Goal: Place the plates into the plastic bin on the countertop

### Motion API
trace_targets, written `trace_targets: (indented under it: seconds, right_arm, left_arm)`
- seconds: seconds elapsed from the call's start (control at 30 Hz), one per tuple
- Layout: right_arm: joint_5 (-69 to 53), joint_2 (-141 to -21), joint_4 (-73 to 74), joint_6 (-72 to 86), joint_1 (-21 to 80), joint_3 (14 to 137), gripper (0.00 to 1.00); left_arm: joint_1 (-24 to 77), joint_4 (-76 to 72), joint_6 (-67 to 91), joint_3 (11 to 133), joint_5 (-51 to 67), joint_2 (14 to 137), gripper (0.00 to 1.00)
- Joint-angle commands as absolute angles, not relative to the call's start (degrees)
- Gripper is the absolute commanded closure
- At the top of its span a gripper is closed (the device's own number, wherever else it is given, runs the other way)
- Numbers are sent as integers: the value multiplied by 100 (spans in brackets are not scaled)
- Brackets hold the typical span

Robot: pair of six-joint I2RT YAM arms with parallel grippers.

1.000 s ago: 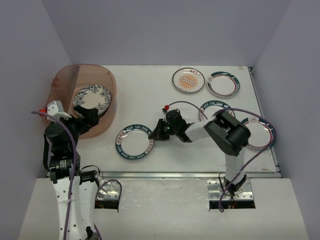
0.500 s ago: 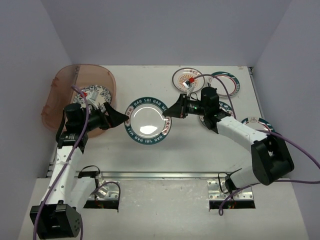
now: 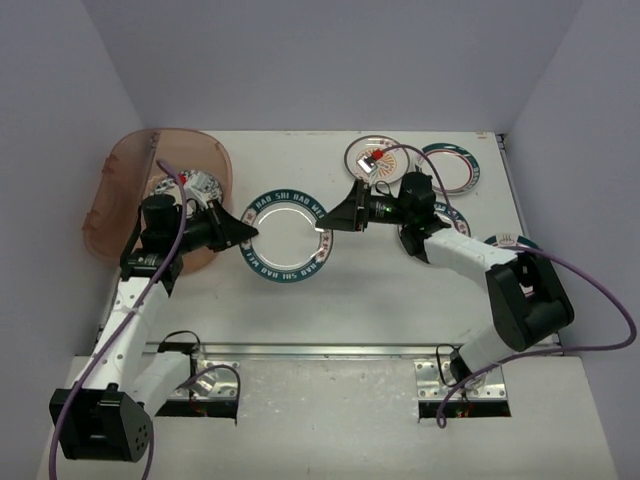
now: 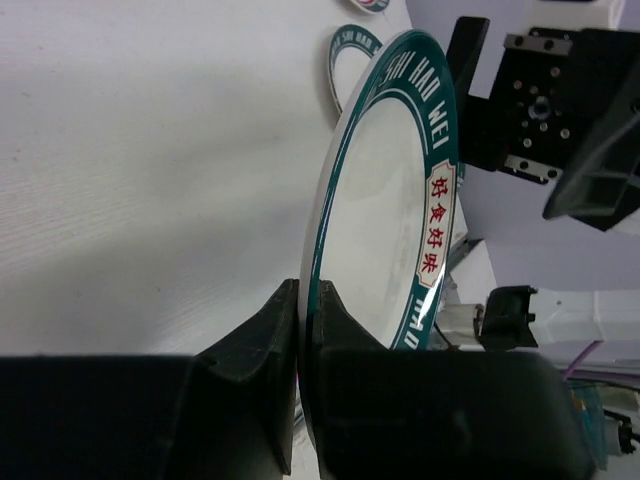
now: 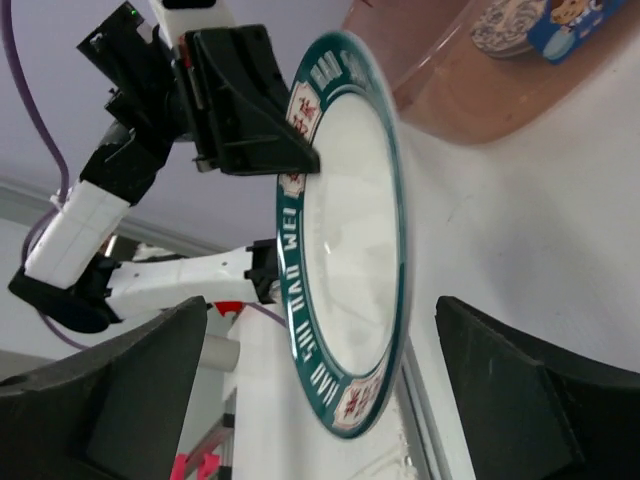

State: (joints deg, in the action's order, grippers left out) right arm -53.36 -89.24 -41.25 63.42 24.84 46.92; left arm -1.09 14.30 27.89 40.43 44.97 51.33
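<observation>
With the left pincer (image 4: pixel 305 300) clamped on the rim of the teal-rimmed lettered plate (image 3: pixel 285 238) at the middle of the table (image 3: pixel 400 290) (right pincer (image 5: pixel 320 302) wide apart, not touching), grip hard and swing it slowly left into the plastic bin (image 3: pixel 110 200).

Round lettered ceramic plate (image 3: pixel 286 238): glossy white centre; dark teal rim band with white capital letters and a thin white ring inside it; cream panels on the band carry red characters.
Translucent rounded plastic bin (image 3: pixel 120 190): reddish-brown, see-through.
Small plate inside the bin (image 3: pixel 195 183): pale, with a grey speckled pattern; finer detail unclear.
Flat rectangular countertop (image 3: pixel 350 300): plain white, with a silver metal front rail.
Far dark-rimmed plate (image 3: pixel 375 145): thin black rim lines, white face, orange sunburst at the centre.
Far teal-rimmed plate (image 3: pixel 450 167): teal band, red accents, white centre.
Left gripper (image 3: pixel 248 232) and right gripper (image 3: pixel 330 218): matte black.
Arm cables (image 5: pixel 10 50): purple.
</observation>
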Motion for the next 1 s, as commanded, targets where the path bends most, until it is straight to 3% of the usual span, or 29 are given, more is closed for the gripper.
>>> trace_targets:
  seconds: [0.0,0.07,0.2,0.37,0.63,0.83,0.87,0.93,0.97]
  right_arm:
    - [-5310,-8436,-4366,6528,2082,4460,1]
    - [-4778,-7872,-3185,5880,1764,4141,1]
    - [-3039,-6901,-433,4403,1659,4141,1]
    - [-2501,-6059,624,3590,1635,4140,1]
    - [-2774,-5564,1359,2973,1635,4377,1]
    - [-2691,-5108,1707,2659,1640,4430,1]
    - [-2600,-5018,1778,2627,1642,4454,1]
    - [-2346,-4901,1897,2628,1639,4491,1]
    - [-2203,-4851,1939,2643,1640,4500,1]
  left_arm:
    - [-188,2123,3239,5383,2070,5221,100]
    - [-852,2386,3667,5859,1025,5342,100]
    - [-2033,2168,4415,6108,715,5603,100]
    - [-2403,1950,4826,6154,42,6297,100]
    - [-2515,1175,4912,6487,281,8041,100]
    - [-2587,1100,4867,6464,368,8611,99]
    - [-2586,1090,4862,6413,404,8668,89]
    - [-2593,1103,4882,6286,422,8679,37]
    - [-2593,1116,4905,6228,379,8672,24]
